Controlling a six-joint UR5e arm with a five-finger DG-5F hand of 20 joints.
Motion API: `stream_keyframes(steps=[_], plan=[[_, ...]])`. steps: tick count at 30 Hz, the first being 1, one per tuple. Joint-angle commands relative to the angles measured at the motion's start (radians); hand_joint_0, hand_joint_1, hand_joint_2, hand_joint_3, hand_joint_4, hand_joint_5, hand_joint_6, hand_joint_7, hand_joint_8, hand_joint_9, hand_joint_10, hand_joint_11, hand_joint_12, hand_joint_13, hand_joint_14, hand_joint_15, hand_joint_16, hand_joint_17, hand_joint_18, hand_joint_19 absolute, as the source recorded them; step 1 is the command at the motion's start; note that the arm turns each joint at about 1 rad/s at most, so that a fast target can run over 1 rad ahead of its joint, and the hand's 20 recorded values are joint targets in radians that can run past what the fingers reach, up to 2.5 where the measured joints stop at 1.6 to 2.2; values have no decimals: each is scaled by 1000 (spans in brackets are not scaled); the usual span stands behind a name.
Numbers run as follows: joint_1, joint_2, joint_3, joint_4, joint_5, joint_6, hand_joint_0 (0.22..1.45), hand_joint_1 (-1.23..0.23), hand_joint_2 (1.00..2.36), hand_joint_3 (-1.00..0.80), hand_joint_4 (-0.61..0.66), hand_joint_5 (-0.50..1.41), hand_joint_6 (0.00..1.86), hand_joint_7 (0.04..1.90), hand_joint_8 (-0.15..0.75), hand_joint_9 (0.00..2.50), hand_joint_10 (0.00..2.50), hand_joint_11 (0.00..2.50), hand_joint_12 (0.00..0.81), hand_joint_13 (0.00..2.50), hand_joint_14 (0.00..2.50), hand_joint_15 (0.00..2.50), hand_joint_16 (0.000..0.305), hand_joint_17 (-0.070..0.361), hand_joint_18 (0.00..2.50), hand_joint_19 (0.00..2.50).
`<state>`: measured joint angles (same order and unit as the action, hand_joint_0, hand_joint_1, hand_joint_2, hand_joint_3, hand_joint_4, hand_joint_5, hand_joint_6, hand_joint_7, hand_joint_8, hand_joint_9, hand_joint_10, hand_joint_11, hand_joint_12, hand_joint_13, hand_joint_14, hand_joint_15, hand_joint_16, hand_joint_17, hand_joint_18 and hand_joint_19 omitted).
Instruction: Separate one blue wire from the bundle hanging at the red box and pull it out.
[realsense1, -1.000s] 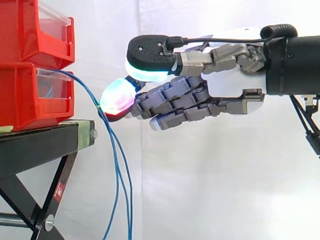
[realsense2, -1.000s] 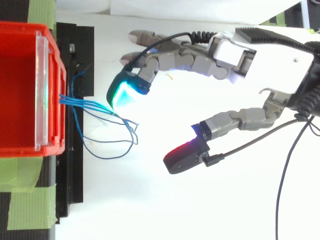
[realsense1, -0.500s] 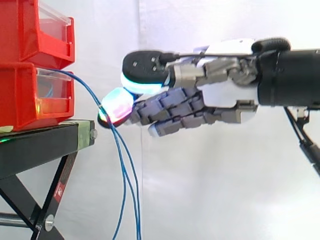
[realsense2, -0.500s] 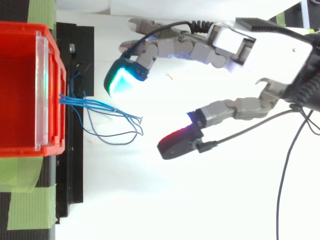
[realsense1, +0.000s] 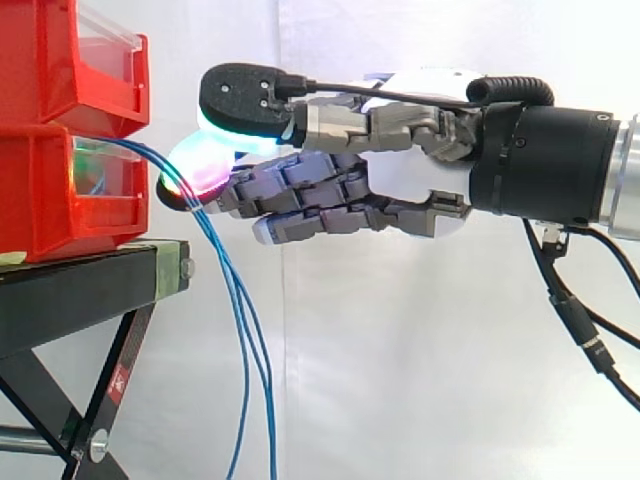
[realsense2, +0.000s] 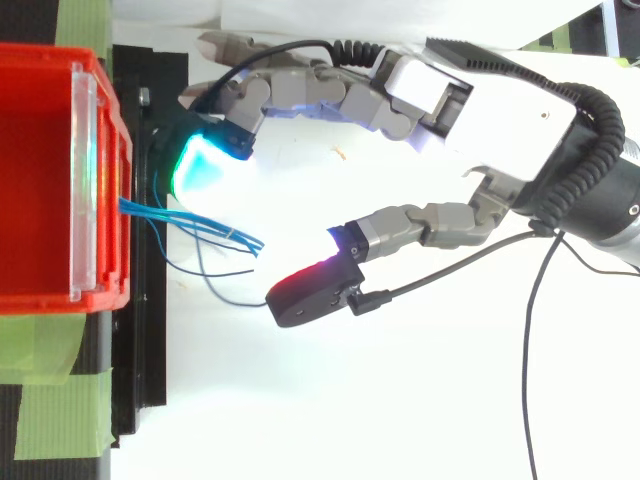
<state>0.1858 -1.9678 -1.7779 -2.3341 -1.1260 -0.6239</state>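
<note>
hand (realsense2: 500, 110) spread, nothing pinched. blue wires (realsense1: 238, 330) hang from the front of the lower red box (realsense1: 50, 190), fanned between fingertip pad (realsense2: 200, 165) and thumb (realsense2: 310, 292). suggest: hook the pad behind one outer strand only, close the thumb on it near the box, then pull straight away.

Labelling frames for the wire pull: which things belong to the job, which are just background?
Job: blue wires, lower red bin they hang from, hand.
Background: upper red bin, black stand, green tape, white curtain.
</note>
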Motion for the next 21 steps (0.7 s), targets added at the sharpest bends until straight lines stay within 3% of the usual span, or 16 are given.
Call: stream_keyframes(steps=[1, 8, 13, 21], plan=[[1, 0, 0, -7, 2, -2, 590, -708, 1000, -500, 307, -154, 503, 1101, 289, 420, 5, 175, 329, 146, 3, 99, 48, 107, 143, 324], [1, -2, 0, -25, -2, -5, 590, -712, 1000, -500, 307, -154, 503, 1103, 290, 423, 5, 176, 328, 147, 3, 96, 47, 107, 145, 327], [-9, -14, -2, -94, -8, 1, 587, -699, 1000, -500, 310, -156, 503, 1089, 290, 422, 7, 176, 329, 147, 4, 99, 47, 107, 145, 333], [-14, -23, 0, -79, -9, 12, 590, -696, 1000, -500, 314, -151, 503, 1110, 294, 444, 5, 188, 331, 165, 3, 100, 47, 106, 156, 336]])
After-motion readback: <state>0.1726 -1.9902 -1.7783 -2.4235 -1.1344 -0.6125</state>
